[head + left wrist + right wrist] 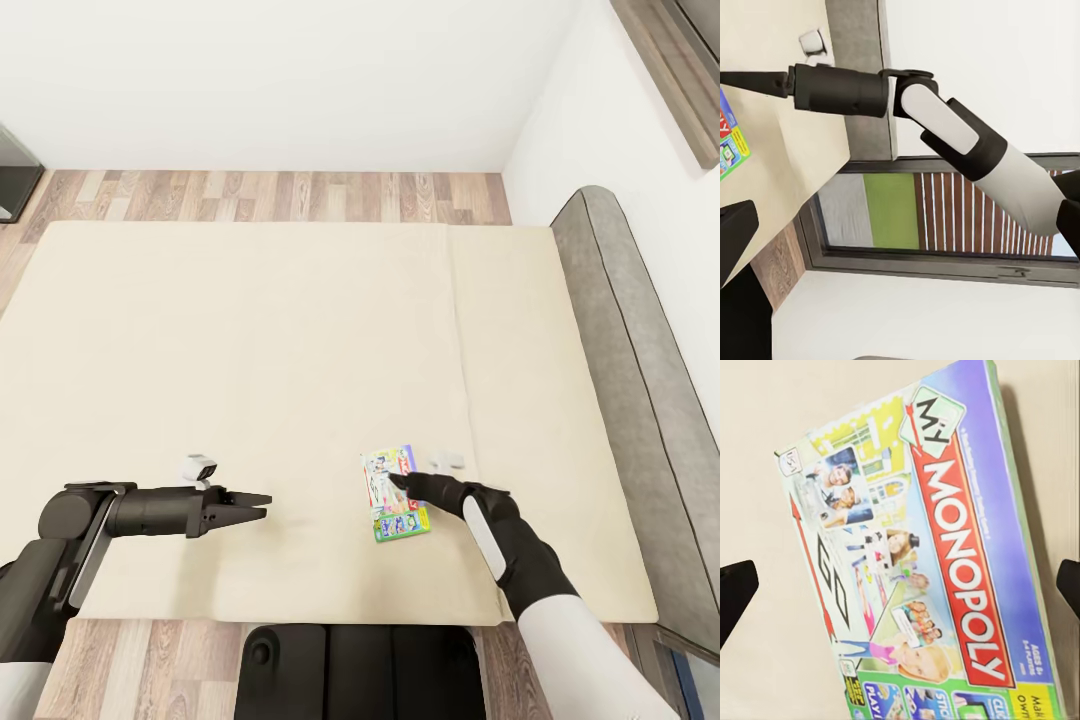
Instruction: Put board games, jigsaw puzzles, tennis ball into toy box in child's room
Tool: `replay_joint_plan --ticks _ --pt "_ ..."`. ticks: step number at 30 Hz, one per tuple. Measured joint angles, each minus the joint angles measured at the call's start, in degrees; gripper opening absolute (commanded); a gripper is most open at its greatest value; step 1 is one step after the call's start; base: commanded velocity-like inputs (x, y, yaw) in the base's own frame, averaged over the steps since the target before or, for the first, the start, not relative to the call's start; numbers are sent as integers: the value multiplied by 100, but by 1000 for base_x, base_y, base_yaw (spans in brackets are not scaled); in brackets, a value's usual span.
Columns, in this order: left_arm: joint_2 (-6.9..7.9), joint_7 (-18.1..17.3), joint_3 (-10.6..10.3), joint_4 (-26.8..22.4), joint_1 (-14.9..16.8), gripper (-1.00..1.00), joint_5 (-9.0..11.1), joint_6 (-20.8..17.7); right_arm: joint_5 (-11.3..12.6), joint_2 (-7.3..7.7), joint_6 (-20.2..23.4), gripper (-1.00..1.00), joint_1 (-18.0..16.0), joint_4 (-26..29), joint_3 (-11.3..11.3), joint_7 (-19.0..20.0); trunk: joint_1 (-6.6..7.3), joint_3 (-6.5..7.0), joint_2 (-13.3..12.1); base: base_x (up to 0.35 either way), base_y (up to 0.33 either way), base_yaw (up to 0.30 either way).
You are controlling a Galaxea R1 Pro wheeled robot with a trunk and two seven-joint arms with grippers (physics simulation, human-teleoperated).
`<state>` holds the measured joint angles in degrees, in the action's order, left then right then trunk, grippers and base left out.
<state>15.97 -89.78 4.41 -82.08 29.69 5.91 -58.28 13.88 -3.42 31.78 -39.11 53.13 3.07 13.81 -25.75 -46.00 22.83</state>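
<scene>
Right gripper (398,482) poised over the board game (395,494) on the bed (250,330)
Fingers spread wide, empty; the box's long axis runs near-to-far, directly beneath; left gripper (262,506) well left

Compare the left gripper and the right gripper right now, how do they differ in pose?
The right gripper reaches over the board game on the bed, fingers spread wide either side of the box; the left gripper hovers over bare mattress, fingers also spread wide, away from any toy. Both are black, low over the bed, holding nothing.
</scene>
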Motion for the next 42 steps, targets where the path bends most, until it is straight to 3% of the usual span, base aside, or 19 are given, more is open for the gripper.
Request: replay_joint_plan --ticks 10,42 --pt "0 0 1 0 0 100 2 0 1 -6 -76 100 -80 -431 -5 -248 0 0 0 0 0 0" --pt "0 0 4 0 0 100 10 0 -36 -34 -290 100 -104 -698 35 -263 0 0 0 0 0 0"
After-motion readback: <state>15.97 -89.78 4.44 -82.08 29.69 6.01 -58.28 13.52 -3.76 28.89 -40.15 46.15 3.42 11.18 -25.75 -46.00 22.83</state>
